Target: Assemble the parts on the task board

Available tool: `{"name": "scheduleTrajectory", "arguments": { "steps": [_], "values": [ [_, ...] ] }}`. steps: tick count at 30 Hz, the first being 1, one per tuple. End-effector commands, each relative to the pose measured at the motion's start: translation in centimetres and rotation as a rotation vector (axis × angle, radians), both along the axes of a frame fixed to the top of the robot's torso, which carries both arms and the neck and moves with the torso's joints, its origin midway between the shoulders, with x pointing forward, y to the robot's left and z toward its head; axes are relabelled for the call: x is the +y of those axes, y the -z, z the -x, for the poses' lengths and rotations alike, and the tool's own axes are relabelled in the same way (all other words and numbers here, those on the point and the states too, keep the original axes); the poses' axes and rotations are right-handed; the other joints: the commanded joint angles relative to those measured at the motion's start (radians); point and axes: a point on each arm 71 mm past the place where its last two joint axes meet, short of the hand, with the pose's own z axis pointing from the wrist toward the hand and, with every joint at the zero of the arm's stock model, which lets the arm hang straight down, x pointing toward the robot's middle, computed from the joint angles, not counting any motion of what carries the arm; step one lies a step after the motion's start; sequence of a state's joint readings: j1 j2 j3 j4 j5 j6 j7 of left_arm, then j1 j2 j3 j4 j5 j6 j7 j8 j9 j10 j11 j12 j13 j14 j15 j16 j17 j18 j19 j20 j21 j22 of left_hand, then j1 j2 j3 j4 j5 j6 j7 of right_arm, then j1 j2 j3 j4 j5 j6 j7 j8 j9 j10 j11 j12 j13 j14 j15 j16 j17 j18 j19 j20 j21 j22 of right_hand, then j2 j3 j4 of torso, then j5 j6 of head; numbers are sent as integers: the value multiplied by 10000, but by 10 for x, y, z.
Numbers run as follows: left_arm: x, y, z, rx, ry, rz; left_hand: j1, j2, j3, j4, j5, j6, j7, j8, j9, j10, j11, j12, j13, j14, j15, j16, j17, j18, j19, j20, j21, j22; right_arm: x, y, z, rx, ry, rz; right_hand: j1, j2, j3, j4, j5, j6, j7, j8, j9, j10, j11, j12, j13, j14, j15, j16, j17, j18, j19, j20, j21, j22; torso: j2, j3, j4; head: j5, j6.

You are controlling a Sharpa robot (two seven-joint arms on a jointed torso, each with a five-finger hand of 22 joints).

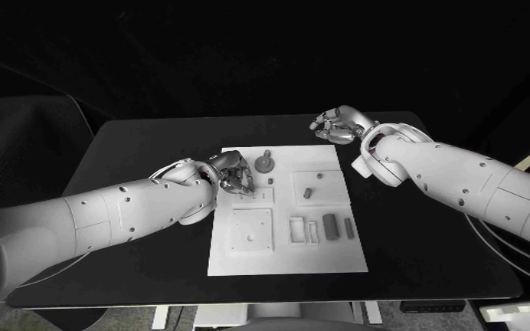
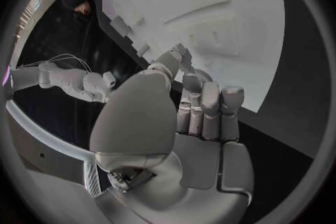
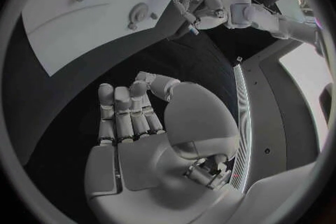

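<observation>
Task board (image 1: 289, 248) lies flat mid-table, a white plate with raised square tiles and small grey parts on it. Black table (image 1: 144, 147) under it, matte; background behind is dark, nothing readable there.

Parts, head view: round part with a stem (image 1: 266, 162) near the board's far edge; small peg (image 1: 318, 175) on the tile right of it, an oblong piece (image 1: 308, 190) just nearer on the same tile. Dark block (image 1: 330, 227) and a slimmer bar (image 1: 349, 227) stand side by side near the right edge, with an open white frame (image 1: 300, 229) left of them. Larger square tile (image 1: 250, 231) sits at near left.

Left hand (image 1: 233, 175) is over the board's far-left tile, fingers curled down toward the surface. Left wrist view shows the fingers (image 2: 210, 106) bunched together, tips at the board; whether they pinch a part cannot be told, contact point is hidden by the hand itself.

Right hand (image 1: 338, 125) is off the board, above bare table past its far-right corner, fingers part open. Right wrist view shows the fingers (image 3: 122, 112) mostly straight out from the palm with nothing in them.

Board's small parts are too tiny to identify shapes further. Both forearms are cut off at the picture edges.
</observation>
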State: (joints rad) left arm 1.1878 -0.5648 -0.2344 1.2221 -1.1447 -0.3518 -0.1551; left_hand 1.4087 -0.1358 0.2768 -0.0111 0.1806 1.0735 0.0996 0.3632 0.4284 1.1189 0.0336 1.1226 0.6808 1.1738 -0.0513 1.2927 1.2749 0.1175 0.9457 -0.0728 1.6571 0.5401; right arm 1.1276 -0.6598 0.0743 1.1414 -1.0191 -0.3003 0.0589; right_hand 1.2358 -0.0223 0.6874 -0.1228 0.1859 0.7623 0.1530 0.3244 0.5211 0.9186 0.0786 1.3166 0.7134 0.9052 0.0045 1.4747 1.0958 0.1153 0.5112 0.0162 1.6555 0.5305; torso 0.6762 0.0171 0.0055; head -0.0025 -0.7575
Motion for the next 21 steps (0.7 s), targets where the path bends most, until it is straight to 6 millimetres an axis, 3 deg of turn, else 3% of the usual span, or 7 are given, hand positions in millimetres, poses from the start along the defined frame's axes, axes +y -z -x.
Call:
{"name": "scheduleTrajectory", "arguments": {
  "steps": [1, 21],
  "values": [
    [-3, 4, 0, 310, -70, -20, -32, 84, 44, -1, 54, 653, 305, 34, 268, -43, -1, -60, -16, -37, -62, 38, -20, 660, 22, -56, 218, -14, 0, -3, -1, -200, 217, -528, -73, -42, 57, -12, -13, 9, 67, 38, 15, 69, -17, 63, -11, 70, 19, 44, -11, 42, 46, 11, 542, -13, 6, 8, 0, -5, -19],
    [-9, 13, -1, 624, 77, -353, -95, 78, 36, 27, 50, 639, 313, 22, 266, -49, 9, -78, -29, -42, -56, 38, -34, 652, 21, -49, 213, -19, 2, -5, 1, -190, 178, -534, -94, -64, 75, -14, -12, 46, 83, 57, 24, 72, -22, 69, -14, 73, 19, 48, -11, 43, 48, 10, 549, -14, 5, 11, -5, -38, -92]
  ]
}}
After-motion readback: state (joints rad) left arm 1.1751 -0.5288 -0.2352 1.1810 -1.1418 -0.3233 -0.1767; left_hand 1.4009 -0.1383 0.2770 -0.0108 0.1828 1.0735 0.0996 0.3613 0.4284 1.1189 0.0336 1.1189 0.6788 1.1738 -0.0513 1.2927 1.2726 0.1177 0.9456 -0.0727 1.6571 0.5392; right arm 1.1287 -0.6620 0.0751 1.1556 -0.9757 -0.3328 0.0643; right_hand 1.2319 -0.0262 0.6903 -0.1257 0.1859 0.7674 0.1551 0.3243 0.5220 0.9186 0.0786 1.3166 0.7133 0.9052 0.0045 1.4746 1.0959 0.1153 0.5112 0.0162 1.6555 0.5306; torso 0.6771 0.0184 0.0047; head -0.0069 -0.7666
